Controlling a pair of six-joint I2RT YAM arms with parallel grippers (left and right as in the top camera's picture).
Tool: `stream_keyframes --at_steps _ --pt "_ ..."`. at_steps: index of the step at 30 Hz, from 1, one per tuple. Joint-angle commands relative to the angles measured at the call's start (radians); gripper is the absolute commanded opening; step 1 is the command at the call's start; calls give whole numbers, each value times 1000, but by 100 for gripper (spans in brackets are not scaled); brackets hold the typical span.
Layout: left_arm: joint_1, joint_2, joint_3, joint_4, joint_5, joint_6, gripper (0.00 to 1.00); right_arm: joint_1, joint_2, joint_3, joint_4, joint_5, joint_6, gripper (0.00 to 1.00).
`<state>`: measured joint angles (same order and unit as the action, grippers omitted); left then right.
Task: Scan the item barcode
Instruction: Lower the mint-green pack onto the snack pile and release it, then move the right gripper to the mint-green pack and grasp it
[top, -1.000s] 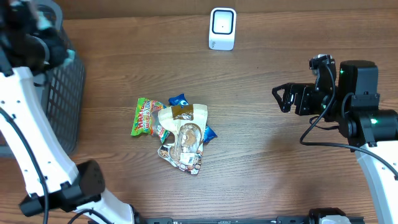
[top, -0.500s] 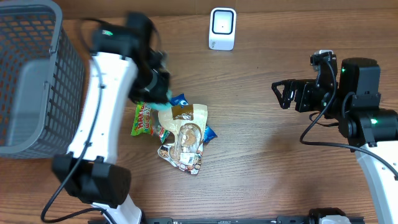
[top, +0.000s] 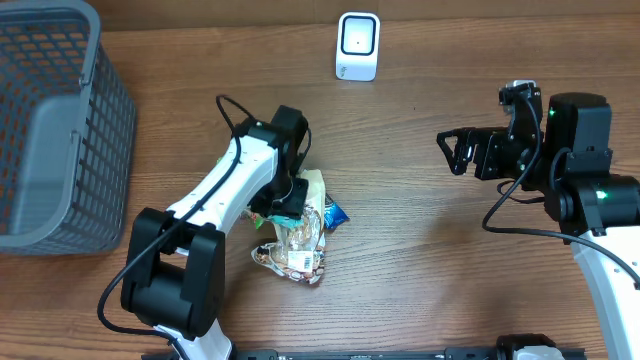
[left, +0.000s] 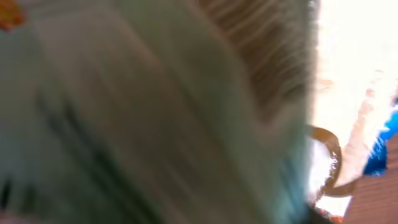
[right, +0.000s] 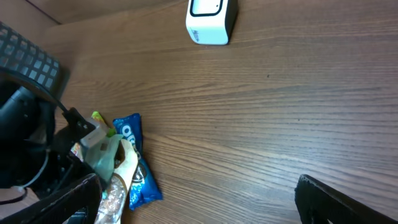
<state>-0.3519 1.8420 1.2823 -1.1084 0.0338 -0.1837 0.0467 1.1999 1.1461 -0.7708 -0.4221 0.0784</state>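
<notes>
One scanner (top: 357, 45), one basket (top: 60, 150), one snack pile (top: 298, 248).

Soft, even light from above fills the overhead view: the brown wood-grain table (top: 420, 250) is bright and sharp, its shadows short and faint, with small glints on the crinkled cream-and-clear snack packets (top: 300, 240). The left wrist view is almost wholly blur (a pale grey-green smear, nothing legible), and its right edge is blown out to white beside a soft blue wrapper (left: 380, 143). The right wrist view is crisp and evenly lit. There the white box-shaped scanner (right: 210, 22) looks bright without glare, and the top left corner falls into shade.
</notes>
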Motion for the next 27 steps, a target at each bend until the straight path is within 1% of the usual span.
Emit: stream_keyframes --at_steps 1,4,6,12,14,15,18,19,22,23,24,27 --pt "2 -5 0 21 63 19 65 4 -5 32 7 -6 3 100" --pt "2 -5 43 8 122 40 68 4 -5 32 8 -7 3 100" --pt "3 -5 92 -23 128 47 68 4 -5 32 8 -13 4 100" --pt "7 -5 355 -169 109 72 69 4 -5 32 10 -29 4 100" --pt "13 -5 454 -222 72 67 76 4 -5 32 14 -29 5 100" --pt "20 -5 505 -251 45 55 78 4 -5 31 20 -29 18 100" --pt "59 -5 640 -320 -31 18 82 6 7 31 60 -42 142 100" --pt "105 -5 721 -346 -35 18 82 18 29 31 90 -84 204 95" --pt "183 -5 806 -354 -29 -24 83 78 90 31 142 -123 311 88" --pt "237 -5 835 -345 0 -32 83 135 141 31 171 -122 378 85" --pt "264 -5 837 -335 28 -32 83 169 172 31 189 -121 418 84" --pt "320 -1 834 -324 106 -31 82 265 270 31 243 -122 510 83"
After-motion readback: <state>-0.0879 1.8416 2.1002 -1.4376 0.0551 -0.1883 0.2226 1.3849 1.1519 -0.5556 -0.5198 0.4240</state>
